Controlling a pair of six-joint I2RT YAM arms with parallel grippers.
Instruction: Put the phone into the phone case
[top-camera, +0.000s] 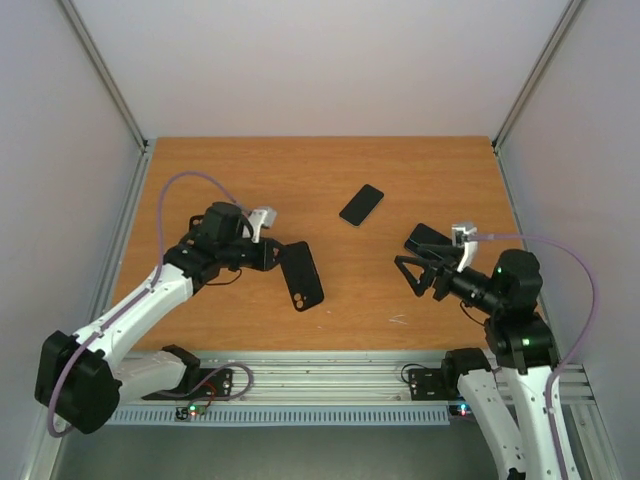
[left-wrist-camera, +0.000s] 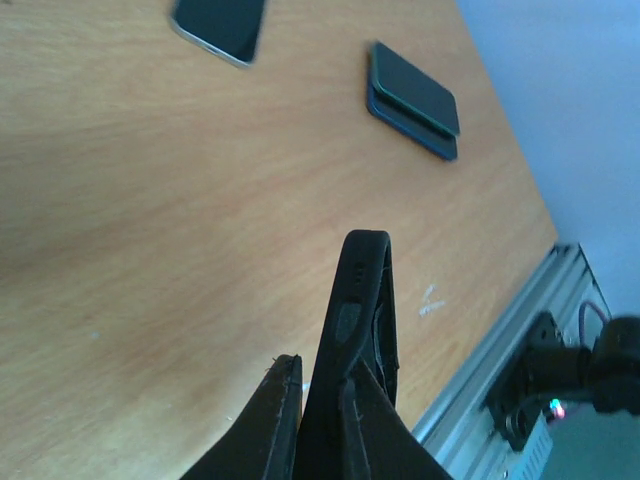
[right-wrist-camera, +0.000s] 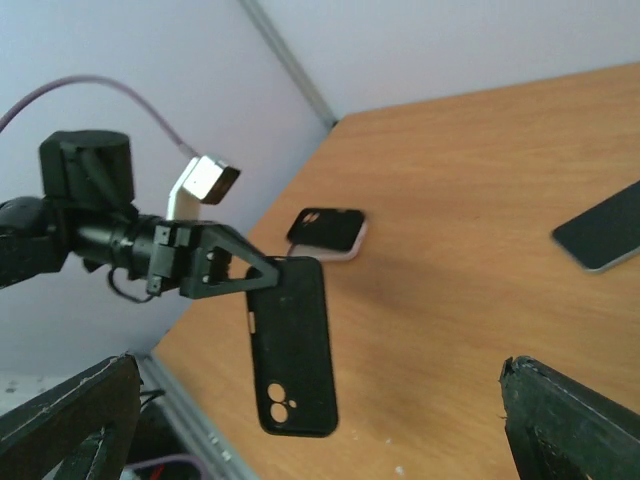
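- No writing, brand, number or sign can be read in any of the three views.
- The phone case (top-camera: 301, 276), left of centre in the top view, and the phone (top-camera: 361, 205), just above centre, show no legible marking.

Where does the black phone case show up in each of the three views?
Top external: black phone case left of centre, gripped by the left hand.
Left wrist: edge-on at bottom centre.
Right wrist: lower centre-left.
Shared landmark: the loose phone, in all three.
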